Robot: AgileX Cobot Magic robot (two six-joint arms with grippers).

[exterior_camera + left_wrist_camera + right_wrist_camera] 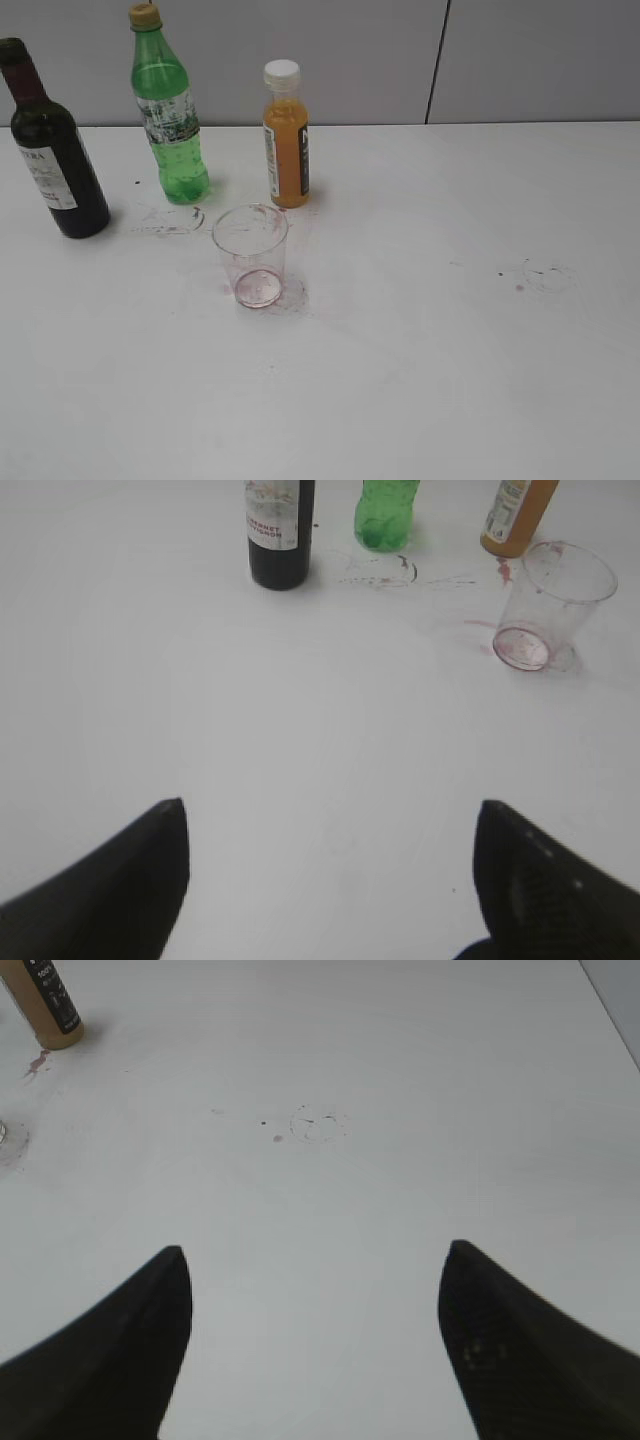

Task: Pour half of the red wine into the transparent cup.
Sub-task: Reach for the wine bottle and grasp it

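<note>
The red wine bottle (pixel 55 160), dark glass with a white label and dark red foil neck, stands upright at the far left of the white table; its lower part shows in the left wrist view (pixel 280 535). The transparent cup (pixel 251 256), empty with reddish stains at its bottom, stands upright near the middle, also in the left wrist view (pixel 552 605). My left gripper (pixel 330 810) is open and empty, well short of the bottle. My right gripper (pixel 315 1255) is open and empty over bare table. Neither gripper shows in the exterior view.
A light green plastic bottle (pixel 168 115) and a small orange juice bottle (pixel 286 140) with a white cap stand behind the cup. Faint ring stains mark the table (pixel 545 275) at the right and near the green bottle. A grey wall runs behind the table.
</note>
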